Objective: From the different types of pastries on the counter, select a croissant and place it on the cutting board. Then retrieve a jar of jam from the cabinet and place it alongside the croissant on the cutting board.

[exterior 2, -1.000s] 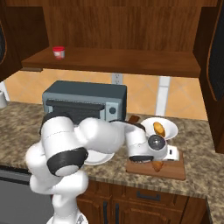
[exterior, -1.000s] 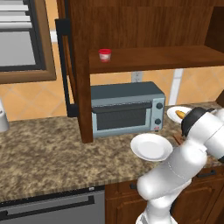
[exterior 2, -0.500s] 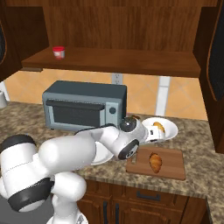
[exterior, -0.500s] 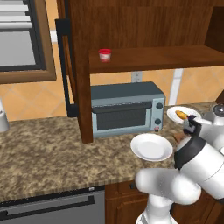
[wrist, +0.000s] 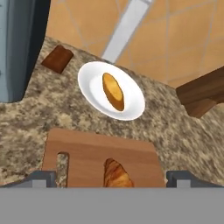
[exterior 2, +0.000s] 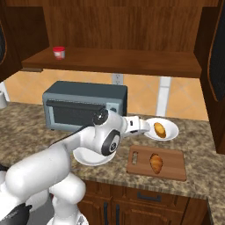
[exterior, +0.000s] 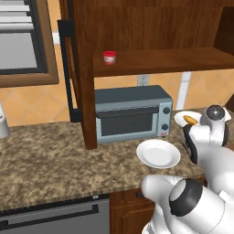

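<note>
Croissant (exterior 2: 155,162): lying on the cutting board (exterior 2: 171,169), centre-right of the right base view; in the hand view at bottom centre, lower end hidden behind the grey gripper body, free of the fingers.
Cutting board: flat on the counter (exterior 2: 26,127), slot mark at its left end; hidden behind the arm in the left base view.
Gripper (wrist: 111,178): two dark tips (wrist: 41,178) set far apart at the bottom of the hand view – spread wide, nothing held between them.
Hand, right base view: white wrist reaching right at frame centre, just left of the white plate – fingers themselves not clear there.
Other pastry (wrist: 113,91): golden-yellow, elongated, on a white plate (wrist: 92,87) above the board in the hand view; right of centre in the right base view.
Second plate (exterior: 151,157): bare, lower centre of the left base view, in front of the toaster oven (exterior: 132,114).
Jar of jam (exterior: 109,57): upright on the cabinet (exterior: 137,27) shelf, upper centre of the left base view; upper left in the right base view.
Door handle (exterior: 66,68): black bar, upper left of the left base view.
</note>
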